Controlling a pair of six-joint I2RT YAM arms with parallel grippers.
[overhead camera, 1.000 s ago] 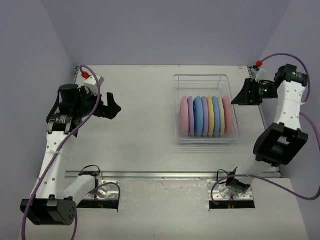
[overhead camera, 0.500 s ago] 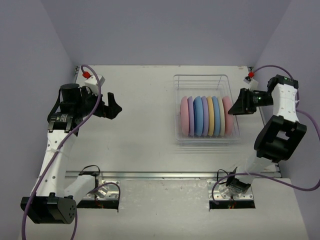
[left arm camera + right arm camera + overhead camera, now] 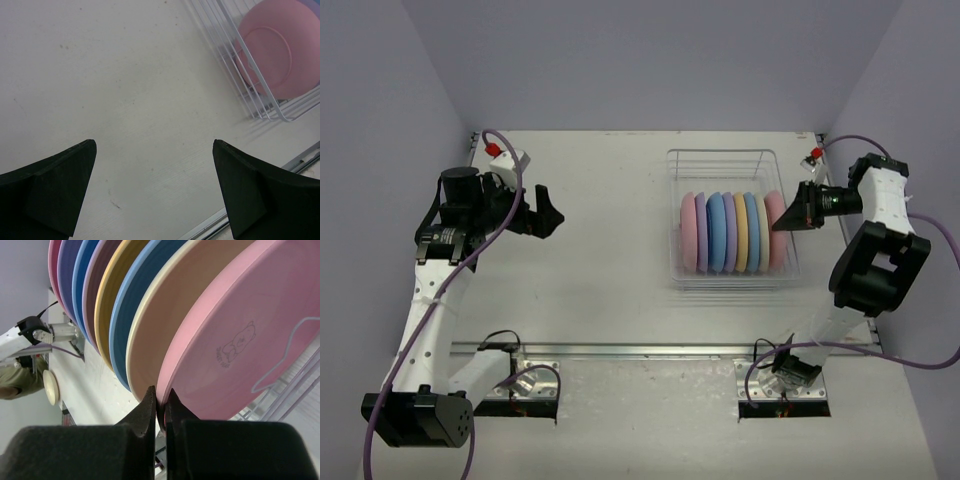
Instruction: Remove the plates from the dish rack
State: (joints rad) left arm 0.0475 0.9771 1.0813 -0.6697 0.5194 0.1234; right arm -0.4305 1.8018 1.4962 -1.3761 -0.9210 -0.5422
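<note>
Eight plates (image 3: 730, 232) stand on edge in the rack (image 3: 720, 165), packed face to face in one row. Order in the top view, left to right: pink, lilac, blue, lilac, yellow, blue, cream, pink. The row fills the near part of the rack. The rack sits on the table (image 3: 610, 250), right of centre, toward the far side.

Right gripper (image 3: 160, 396):
- It comes at the row from the right, over the rack's right wall, pointing at the last plate.
- The fingers (image 3: 142, 417) are nearly together, with only a thin dark slit between them.
- The tips touch the rim of the right pink plate (image 3: 235, 315), just at the seam where it meets the cream plate (image 3: 150, 325).
- Cannot tell whether the rim sits in the slit or the tips merely rest against it.
- That plate is upright against its neighbour. A small printed mark shows on its outer face, and rack wire crosses in front of it.

Left gripper (image 3: 550, 210):
- It hangs over bare table, well left of the rack.
- The fingers are spread wide, with nothing between them.
- Its wrist view shows the left pink plate (image 3: 280, 50) behind the rack's wires at upper right, apart from the fingers.
</note>
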